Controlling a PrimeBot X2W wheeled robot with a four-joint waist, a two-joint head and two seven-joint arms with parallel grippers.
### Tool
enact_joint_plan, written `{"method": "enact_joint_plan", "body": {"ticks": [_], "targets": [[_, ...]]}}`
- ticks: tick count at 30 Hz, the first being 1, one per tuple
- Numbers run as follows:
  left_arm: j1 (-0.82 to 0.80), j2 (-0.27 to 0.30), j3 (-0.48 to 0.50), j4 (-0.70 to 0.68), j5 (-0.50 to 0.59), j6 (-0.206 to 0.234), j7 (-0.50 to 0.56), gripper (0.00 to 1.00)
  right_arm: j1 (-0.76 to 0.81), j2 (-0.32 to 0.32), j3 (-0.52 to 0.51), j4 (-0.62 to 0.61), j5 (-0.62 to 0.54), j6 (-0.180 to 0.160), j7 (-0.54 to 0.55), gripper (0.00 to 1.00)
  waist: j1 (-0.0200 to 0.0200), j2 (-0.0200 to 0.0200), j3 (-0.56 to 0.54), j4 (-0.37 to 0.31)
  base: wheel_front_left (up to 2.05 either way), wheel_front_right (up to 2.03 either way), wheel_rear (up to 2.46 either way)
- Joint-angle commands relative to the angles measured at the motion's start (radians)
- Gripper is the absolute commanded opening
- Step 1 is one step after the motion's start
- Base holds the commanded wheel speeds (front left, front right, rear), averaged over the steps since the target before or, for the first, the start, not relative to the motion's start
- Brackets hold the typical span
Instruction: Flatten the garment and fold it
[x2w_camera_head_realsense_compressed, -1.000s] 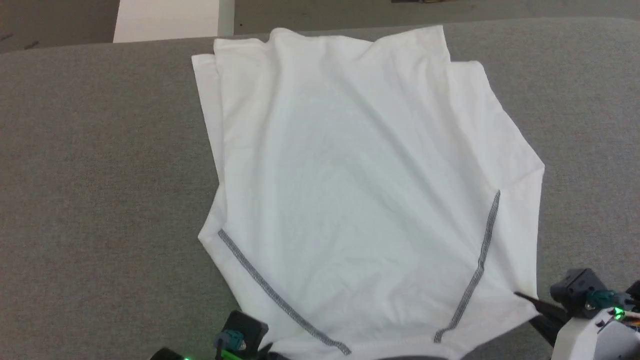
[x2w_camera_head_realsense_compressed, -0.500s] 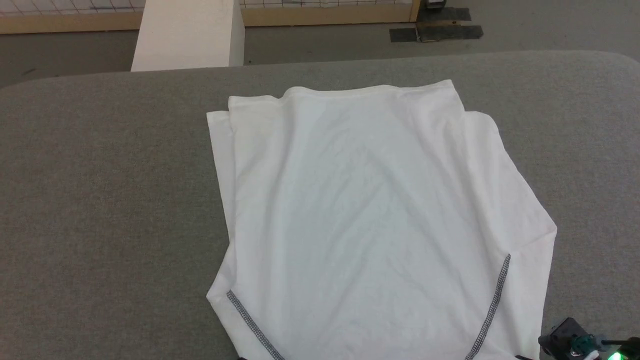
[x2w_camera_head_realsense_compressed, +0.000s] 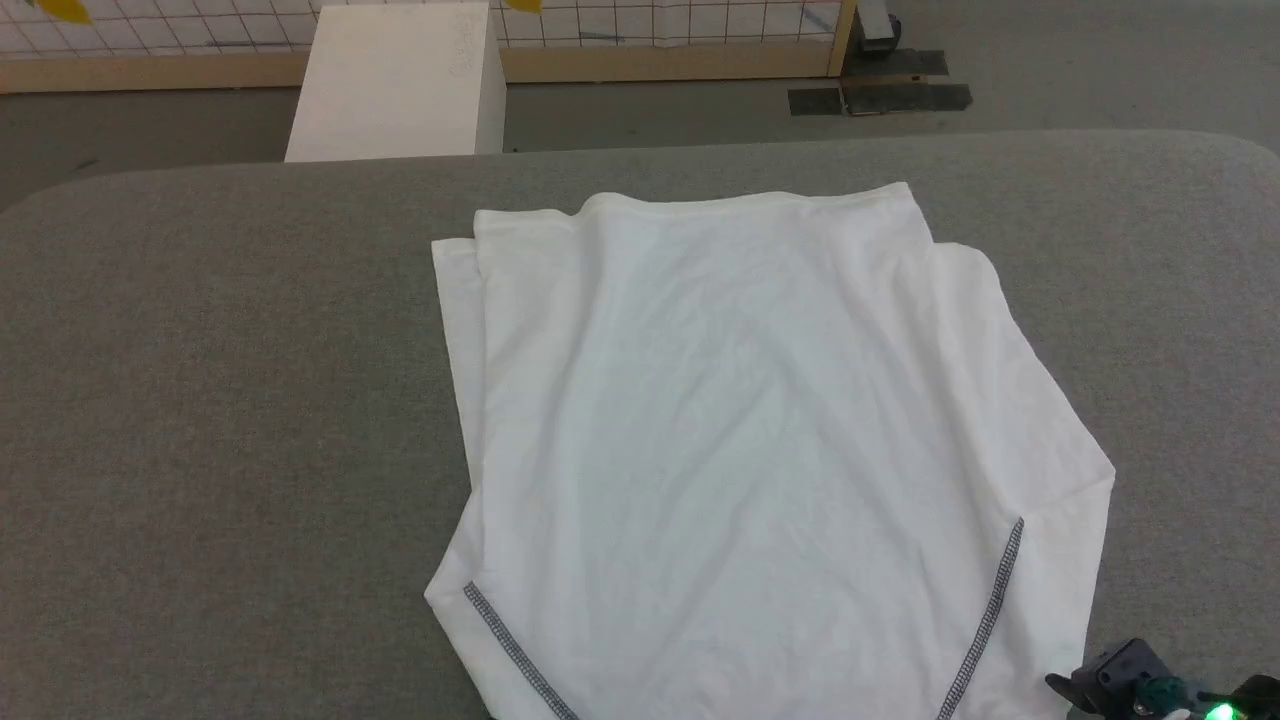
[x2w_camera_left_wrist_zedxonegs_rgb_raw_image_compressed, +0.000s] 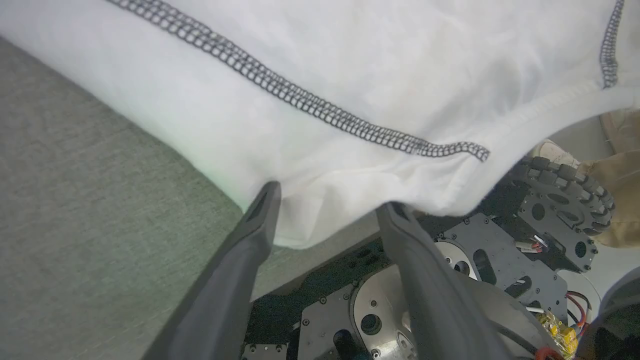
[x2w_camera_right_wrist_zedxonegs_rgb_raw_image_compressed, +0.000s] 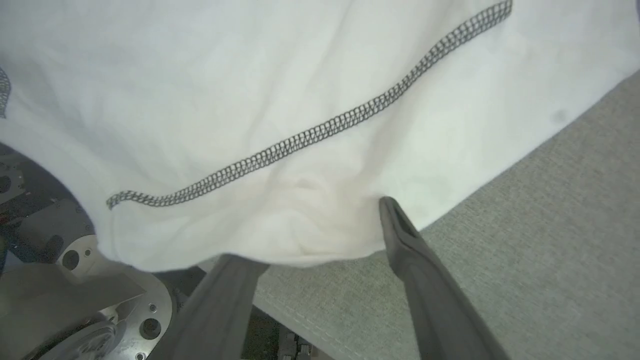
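The white garment (x2w_camera_head_realsense_compressed: 760, 450) lies spread and lightly wrinkled on the grey table (x2w_camera_head_realsense_compressed: 220, 400), with its grey stitched trim lines (x2w_camera_head_realsense_compressed: 985, 630) running toward the near hem. That hem hangs over the table's near edge. In the left wrist view my left gripper (x2w_camera_left_wrist_zedxonegs_rgb_raw_image_compressed: 330, 202) is open, its fingertips (x2w_camera_left_wrist_zedxonegs_rgb_raw_image_compressed: 267, 195) against the hem's left corner with loose cloth between them. My right gripper (x2w_camera_right_wrist_zedxonegs_rgb_raw_image_compressed: 315, 232) is also open at the hem's right corner; one finger (x2w_camera_right_wrist_zedxonegs_rgb_raw_image_compressed: 395, 225) lies on top and the other tip is hidden under the cloth. Its wrist (x2w_camera_head_realsense_compressed: 1135, 685) shows at the head view's bottom right.
A white box (x2w_camera_head_realsense_compressed: 400, 85) stands on the floor beyond the table's far edge, before a gridded fence. A dark mat (x2w_camera_head_realsense_compressed: 880, 95) lies further right. My own base and wheel (x2w_camera_left_wrist_zedxonegs_rgb_raw_image_compressed: 560, 185) sit under the table's near edge, beside what looks like a person's shoe (x2w_camera_left_wrist_zedxonegs_rgb_raw_image_compressed: 550, 149).
Both grippers have opened and let the hem corners go. The head camera has tilted up, so the whole picture has slid down. The garment's far edge lies flatter.
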Motion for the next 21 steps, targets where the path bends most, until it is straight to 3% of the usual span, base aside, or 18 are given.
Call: {"method": "enact_joint_plan", "body": {"ticks": [1,8,11,15,16,21], "targets": [[-0.007,0.016,0.007,-0.006,-0.006,-0.004,0.003,1.00,0.013,0.001,-0.012,-0.013,0.008,-0.002,0.004,1.00,0.0001,0.0000,-0.007,0.002,0.00,0.00,0.00],[0.068,0.125,0.138,-0.198,-0.053,0.069,-0.026,1.00,0.089,0.061,-0.246,-0.172,0.057,-0.002,0.024,1.00,0.0001,0.0000,-0.030,0.006,0.00,0.00,0.00],[0.088,0.138,0.212,-0.262,-0.032,0.137,-0.089,1.00,0.108,0.114,-0.347,-0.234,0.025,-0.002,0.019,1.00,0.0001,0.0000,-0.039,0.007,0.00,0.00,0.00],[0.080,0.093,0.286,-0.306,0.013,0.210,-0.233,1.00,0.111,0.214,-0.447,-0.304,-0.018,-0.002,-0.015,1.00,0.0001,0.0000,-0.040,0.007,0.00,0.00,0.00],[0.065,0.048,0.311,-0.310,0.037,0.238,-0.329,1.00,0.098,0.276,-0.487,-0.326,-0.043,-0.002,-0.059,1.00,0.0001,0.0000,-0.037,0.004,0.00,0.00,0.00],[0.039,-0.081,0.325,-0.279,0.058,0.259,-0.567,1.00,0.065,0.405,-0.526,-0.332,-0.134,-0.002,-0.188,1.00,0.0001,0.0000,-0.029,-0.002,0.00,0.00,0.00]]}}
